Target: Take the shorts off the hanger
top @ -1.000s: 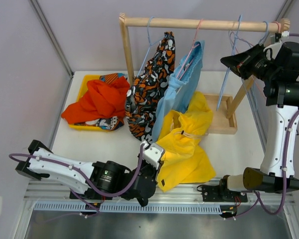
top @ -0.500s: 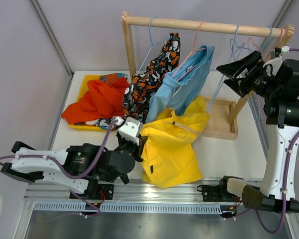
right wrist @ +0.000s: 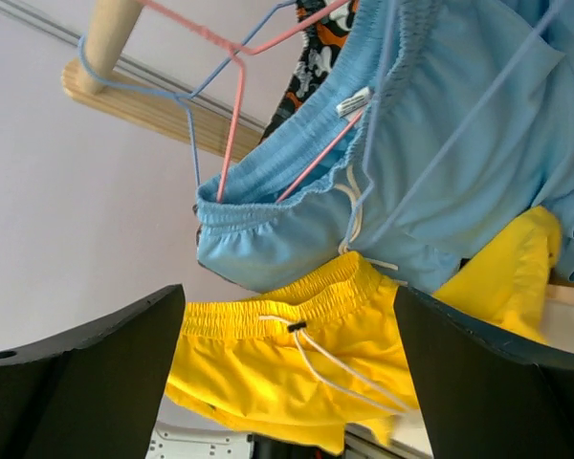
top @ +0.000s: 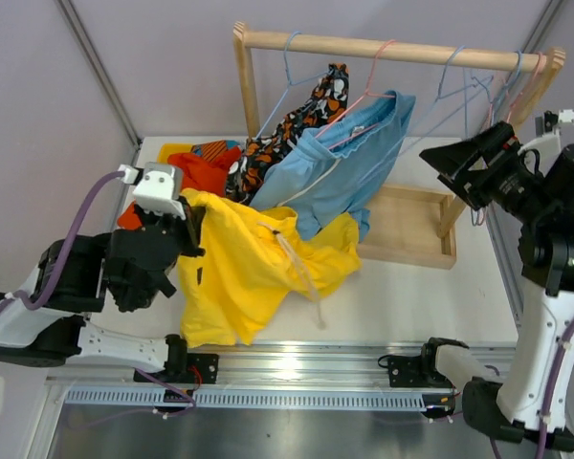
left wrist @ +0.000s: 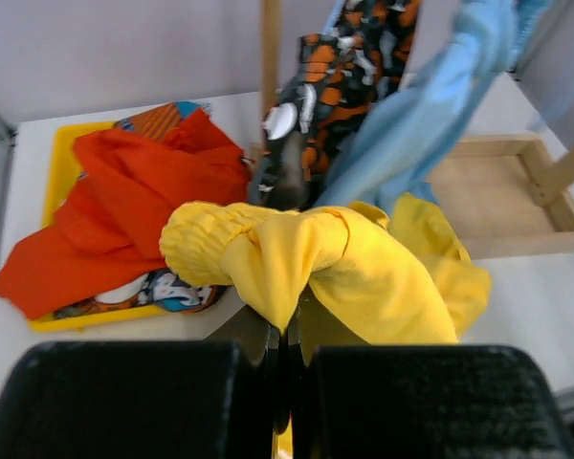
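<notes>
A yellow tray [left wrist: 62, 158] lies at the white table's [top: 430, 296] far left corner.

Pale lilac walls [top: 172, 57] (braced by grey metal struts [top: 96, 67]) enclose a white table [top: 411, 296].

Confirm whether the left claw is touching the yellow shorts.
Touching. The left wrist view shows the left claw shut on a bunched fold of the yellow shorts, with the fabric pinched between its fingers.
</notes>
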Robot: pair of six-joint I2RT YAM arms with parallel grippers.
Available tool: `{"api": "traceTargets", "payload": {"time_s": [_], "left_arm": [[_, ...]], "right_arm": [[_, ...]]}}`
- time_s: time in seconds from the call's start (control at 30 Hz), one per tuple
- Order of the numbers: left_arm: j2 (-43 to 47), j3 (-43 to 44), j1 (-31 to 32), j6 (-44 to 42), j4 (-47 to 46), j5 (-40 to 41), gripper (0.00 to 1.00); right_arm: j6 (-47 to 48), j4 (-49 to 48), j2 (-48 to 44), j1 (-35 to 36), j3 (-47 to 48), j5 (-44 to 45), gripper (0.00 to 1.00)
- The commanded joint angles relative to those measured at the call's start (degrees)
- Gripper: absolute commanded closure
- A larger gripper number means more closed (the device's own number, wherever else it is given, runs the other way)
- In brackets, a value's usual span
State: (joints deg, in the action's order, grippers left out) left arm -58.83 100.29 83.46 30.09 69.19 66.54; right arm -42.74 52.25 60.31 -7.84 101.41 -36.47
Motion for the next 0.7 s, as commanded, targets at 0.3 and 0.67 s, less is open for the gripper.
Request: {"api": "traceTargets", "payload": {"time_s": [0.3, 0.67], "left_arm": [[8.73, 2.55, -12.80, -30.10, -21.64, 14.65, 1.00], [-0.57, -4.20, -23.56, -78.75, -63.99, 9.16, 1.00]], "right_arm": [[3.37, 5.50, -11.80, -0.07, -3.93, -1.15, 0.00], [4.59, 2.77, -14.43, 0.19, -9.12, -3.08, 0.01]]}}
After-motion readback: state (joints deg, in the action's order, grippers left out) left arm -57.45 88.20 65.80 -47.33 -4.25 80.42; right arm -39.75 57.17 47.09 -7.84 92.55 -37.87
